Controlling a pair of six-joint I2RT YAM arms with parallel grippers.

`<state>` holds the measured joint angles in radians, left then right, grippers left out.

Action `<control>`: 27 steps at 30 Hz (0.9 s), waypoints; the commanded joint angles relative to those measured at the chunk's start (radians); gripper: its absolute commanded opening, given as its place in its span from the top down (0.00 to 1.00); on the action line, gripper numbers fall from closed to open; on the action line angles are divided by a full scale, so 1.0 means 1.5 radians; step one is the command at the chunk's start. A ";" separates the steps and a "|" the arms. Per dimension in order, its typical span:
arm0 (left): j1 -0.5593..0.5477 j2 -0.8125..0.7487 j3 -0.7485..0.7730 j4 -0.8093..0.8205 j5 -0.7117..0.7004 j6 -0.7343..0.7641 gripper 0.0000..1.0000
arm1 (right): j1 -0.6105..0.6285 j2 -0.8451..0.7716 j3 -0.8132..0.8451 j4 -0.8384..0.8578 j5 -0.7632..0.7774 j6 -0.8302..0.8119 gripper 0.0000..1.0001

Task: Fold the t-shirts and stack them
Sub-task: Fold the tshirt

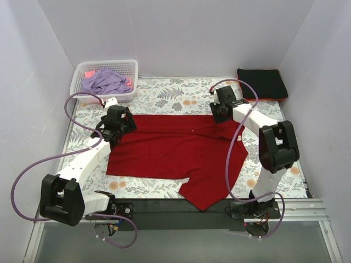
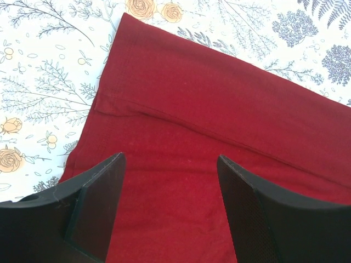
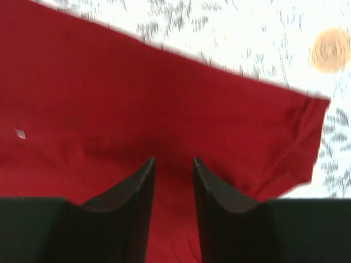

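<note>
A deep-red t-shirt (image 1: 175, 150) lies spread flat on the floral cloth, one sleeve pointing to the near edge. A small white speck on it shows in the right wrist view. My left gripper (image 1: 113, 133) hovers over the shirt's far left corner; in the left wrist view (image 2: 171, 164) its jaws stand wide open over the red cloth (image 2: 208, 109), holding nothing. My right gripper (image 1: 221, 114) is over the shirt's far right edge; in the right wrist view (image 3: 174, 161) its jaws stand a narrow gap apart just above the cloth (image 3: 164, 98), near the sleeve hem.
A white lattice basket (image 1: 127, 66) at the back left holds a lavender tee (image 1: 105, 82) and a bit of pink one (image 1: 89, 73). A folded black tee (image 1: 262, 83) lies at the back right, an orange-red edge under it. White walls enclose the table.
</note>
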<state>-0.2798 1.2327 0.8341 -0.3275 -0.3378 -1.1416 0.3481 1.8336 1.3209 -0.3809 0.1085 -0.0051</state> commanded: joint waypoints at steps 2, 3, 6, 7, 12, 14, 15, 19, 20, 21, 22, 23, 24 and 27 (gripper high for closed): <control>-0.002 -0.001 0.008 0.010 0.010 0.006 0.34 | -0.003 -0.140 -0.116 0.017 0.031 -0.002 0.58; -0.001 -0.002 0.008 0.010 0.010 0.006 0.34 | -0.003 -0.174 -0.138 0.025 0.030 -0.003 0.57; -0.002 -0.005 0.008 0.010 0.009 0.006 0.34 | 0.001 -0.227 -0.215 0.047 0.037 -0.005 0.57; -0.001 -0.005 0.007 0.010 0.008 0.006 0.34 | 0.008 -0.236 -0.233 0.072 0.041 -0.005 0.57; -0.001 -0.003 0.005 0.009 0.009 0.005 0.34 | 0.019 -0.246 -0.296 0.097 0.064 -0.002 0.54; -0.001 -0.003 0.006 0.010 0.011 0.005 0.34 | 0.027 -0.235 -0.297 0.105 0.080 0.015 0.53; -0.001 -0.003 0.005 0.010 0.011 0.005 0.34 | 0.029 -0.222 -0.296 0.107 0.086 0.016 0.53; -0.002 -0.002 0.006 0.010 0.011 0.005 0.34 | 0.044 -0.195 -0.278 0.114 0.118 0.013 0.52; -0.002 -0.004 0.005 0.010 0.011 0.005 0.34 | 0.047 -0.190 -0.274 0.113 0.138 0.011 0.52; -0.002 -0.005 0.006 0.010 0.011 0.005 0.34 | 0.051 -0.179 -0.266 0.114 0.144 0.009 0.53; -0.002 -0.005 0.005 0.010 0.011 0.005 0.34 | 0.052 -0.174 -0.262 0.113 0.156 0.006 0.53; -0.002 -0.006 0.005 0.010 0.011 0.005 0.34 | 0.055 -0.169 -0.258 0.114 0.162 0.005 0.54; -0.001 -0.005 0.006 0.010 0.011 0.005 0.34 | 0.057 -0.162 -0.250 0.113 0.168 0.005 0.56; -0.002 -0.005 0.006 0.011 0.011 0.005 0.34 | 0.057 -0.150 -0.234 0.113 0.188 0.005 0.60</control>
<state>-0.2798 1.2346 0.8341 -0.3275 -0.3237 -1.1416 0.4282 1.5974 0.9085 -0.2523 0.3195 -0.0002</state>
